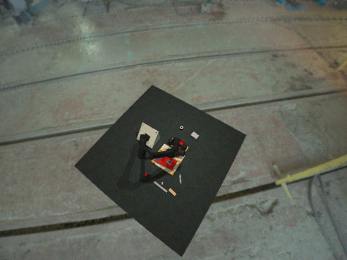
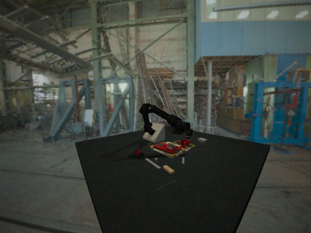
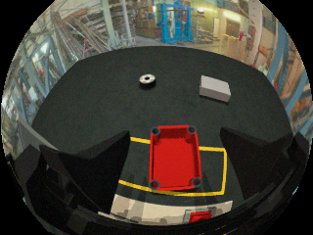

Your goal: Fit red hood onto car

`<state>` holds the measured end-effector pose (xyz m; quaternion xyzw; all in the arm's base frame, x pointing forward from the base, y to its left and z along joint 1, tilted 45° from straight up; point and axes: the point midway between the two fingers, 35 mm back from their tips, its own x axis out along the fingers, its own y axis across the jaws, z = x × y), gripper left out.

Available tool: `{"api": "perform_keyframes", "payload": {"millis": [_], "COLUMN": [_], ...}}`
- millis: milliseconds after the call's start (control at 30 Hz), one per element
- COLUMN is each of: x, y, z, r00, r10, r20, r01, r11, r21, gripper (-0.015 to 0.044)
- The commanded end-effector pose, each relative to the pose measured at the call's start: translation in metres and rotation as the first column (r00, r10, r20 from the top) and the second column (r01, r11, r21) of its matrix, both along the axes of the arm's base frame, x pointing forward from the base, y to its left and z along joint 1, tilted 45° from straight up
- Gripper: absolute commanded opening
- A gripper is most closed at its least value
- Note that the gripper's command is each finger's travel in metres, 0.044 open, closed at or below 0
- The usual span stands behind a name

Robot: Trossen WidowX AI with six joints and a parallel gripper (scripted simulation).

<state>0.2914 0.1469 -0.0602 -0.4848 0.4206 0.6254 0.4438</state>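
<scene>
Red hood (image 3: 174, 157): we find it lying inside a yellow outline (image 3: 221, 171) on the black table (image 2: 175, 195), just beyond the chassis (image 2: 167, 147), not on the pegs. Gripper (image 3: 172, 157): fingers spread wide, empty, straddling the hood from above, likely lined up for a pinch across its long sides. Pegs, engine detail and corner-hole fit we cannot make out; the chassis is mostly cut off in the wrist view.
</scene>
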Motion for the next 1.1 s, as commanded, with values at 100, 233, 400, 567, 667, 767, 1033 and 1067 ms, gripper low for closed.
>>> {"api": "perform_keyframes", "payload": {"millis": [100, 233, 400, 567, 667, 767, 1033, 1067], "x": [-0.001, 0.0, 0.001, 0.001, 0.002, 0.002, 0.003, 0.003], "y": [-0.004, -0.006, -0.008, -0.01, -0.012, -0.013, -0.017, -0.017], "z": [-0.004, -0.006, -0.008, -0.01, -0.012, -0.013, -0.016, -0.017], "r00": [1.0, 1.0, 1.0, 1.0, 1.0, 1.0, 1.0, 1.0], "r10": [0.001, 0.001, 0.001, 0.001, 0.001, 0.001, 0.001, 0.001], "r20": [-0.005, -0.004, -0.003, -0.001, -0.001, 0.0, 0.002, 0.002], "r01": [-0.001, -0.001, -0.001, -0.001, -0.001, -0.001, -0.001, -0.001], "r11": [1.0, 1.0, 1.0, 1.0, 1.0, 1.0, 1.0, 1.0], "r21": [0.002, 0.002, 0.003, 0.003, 0.003, 0.004, 0.004, 0.004], "gripper": [0.044, 0.044, 0.044, 0.044, 0.044, 0.044, 0.044, 0.044]}}
